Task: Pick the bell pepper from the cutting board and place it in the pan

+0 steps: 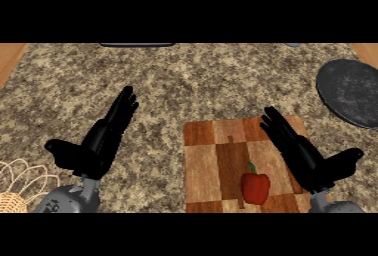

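Nearest the viewer, at the lower left corner, pale woven strands show, probably a wicker basket (15,192) cut off by the edge. Two grey forearms rise from the lower edge over a speckled, granite-patterned surface (207,80).

A red bell pepper (255,188) with a green stem lies on the near part of a wooden cutting board (214,165) made of light and dark blocks, right of centre. Nothing touches the bell pepper.

The right robot hand (301,152) hovers over the cutting board's right edge, just beside the bell pepper and a little beyond it. Its fingers are straight and together, the thumb out to the right, holding nothing. This placement looks like a setup for closing in on the bell pepper from its right side.

The left robot hand (100,142) is well apart on the left, fingers straight and together, thumb out, empty and clear of the work.

Farther off, at the right edge, sits the dark round pan (348,92), empty and waiting for the bell pepper. The pick is not yet begun.
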Available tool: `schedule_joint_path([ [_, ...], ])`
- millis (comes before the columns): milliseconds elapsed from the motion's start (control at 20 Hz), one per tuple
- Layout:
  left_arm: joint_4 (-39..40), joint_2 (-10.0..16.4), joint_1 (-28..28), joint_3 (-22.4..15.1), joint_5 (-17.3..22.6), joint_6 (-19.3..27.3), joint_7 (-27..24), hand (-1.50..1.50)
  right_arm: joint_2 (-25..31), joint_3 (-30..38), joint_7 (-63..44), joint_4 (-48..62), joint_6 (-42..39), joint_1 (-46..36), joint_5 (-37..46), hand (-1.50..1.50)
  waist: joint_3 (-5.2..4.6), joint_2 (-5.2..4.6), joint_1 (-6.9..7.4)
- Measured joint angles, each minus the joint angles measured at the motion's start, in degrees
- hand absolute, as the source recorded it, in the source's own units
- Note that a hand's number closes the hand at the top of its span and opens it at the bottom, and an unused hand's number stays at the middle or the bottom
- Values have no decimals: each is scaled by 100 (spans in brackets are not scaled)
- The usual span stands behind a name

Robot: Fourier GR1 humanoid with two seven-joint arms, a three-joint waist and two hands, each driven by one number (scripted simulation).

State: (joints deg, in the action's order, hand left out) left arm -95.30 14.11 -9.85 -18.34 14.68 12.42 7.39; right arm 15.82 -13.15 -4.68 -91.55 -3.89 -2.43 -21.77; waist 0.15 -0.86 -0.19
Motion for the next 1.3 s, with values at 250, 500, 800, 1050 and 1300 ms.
schedule_joint_path([
  [250, 153, 264, 70, 543, -19, 93, 45, 0, 179, 453, 131, -448, -80, -546, -80, 150, -11, 69, 39],
  [500, 291, 472, 225, 1029, 77, 271, 184, 0, 985, 852, 501, -871, 266, -387, 1018, 150, -24, 126, -94],
  [800, 280, 623, 327, 1351, 209, 250, 298, 0, 1727, 1211, 1137, -1873, 425, 1152, 2041, -150, -20, 143, -217],
  [1050, 385, 567, 249, 1388, 162, 206, 274, 0, 2357, 1647, 1188, -2571, 121, 1758, 2455, -150, -19, 117, -144],
  [1300, 487, 469, 158, 1391, 90, 124, 240, 0, 2721, 1672, 478, -3193, -286, 1637, 2779, -150, -21, 99, -47],
])
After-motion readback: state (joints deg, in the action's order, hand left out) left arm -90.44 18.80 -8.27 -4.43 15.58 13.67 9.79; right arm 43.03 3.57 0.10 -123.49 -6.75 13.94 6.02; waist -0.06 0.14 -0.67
